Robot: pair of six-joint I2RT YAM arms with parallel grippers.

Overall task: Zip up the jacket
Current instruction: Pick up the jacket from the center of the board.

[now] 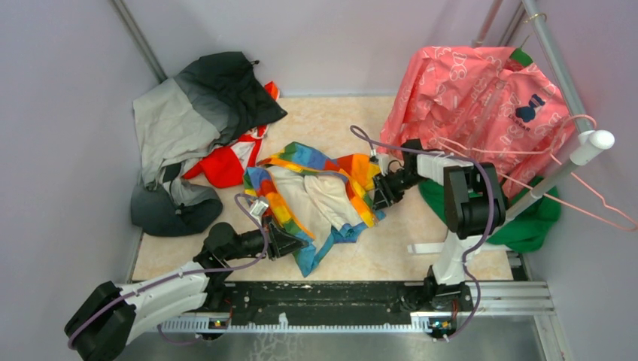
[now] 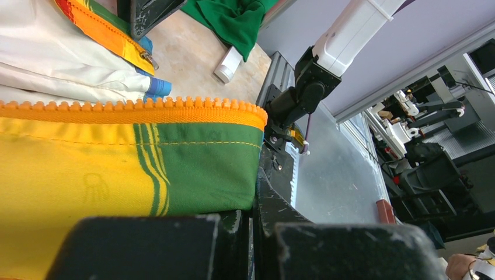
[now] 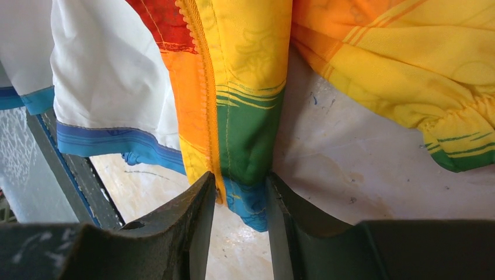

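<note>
The rainbow-striped jacket (image 1: pixel 316 188) lies open on the table, pale lining up. My left gripper (image 1: pixel 290 242) is at its near left front edge. In the left wrist view this gripper (image 2: pixel 254 217) is shut on the green-and-yellow fabric (image 2: pixel 117 169), just below the orange zipper teeth (image 2: pixel 146 105). My right gripper (image 1: pixel 380 194) is at the jacket's right front edge. In the right wrist view its fingertips (image 3: pixel 239 186) are either side of the bunched green-and-blue hem (image 3: pixel 248 140) beside the orange zipper (image 3: pixel 207 116). A metal zipper pull (image 2: pixel 149 59) hangs on that far edge.
A grey-and-black jacket (image 1: pixel 188 128) and a red garment (image 1: pixel 229 162) lie at the back left. A pink patterned garment (image 1: pixel 481 98) hangs on the rack at the back right, with a green cloth (image 1: pixel 534 218) and a pink hanger (image 1: pixel 594 203) under it. Walls close in on both sides.
</note>
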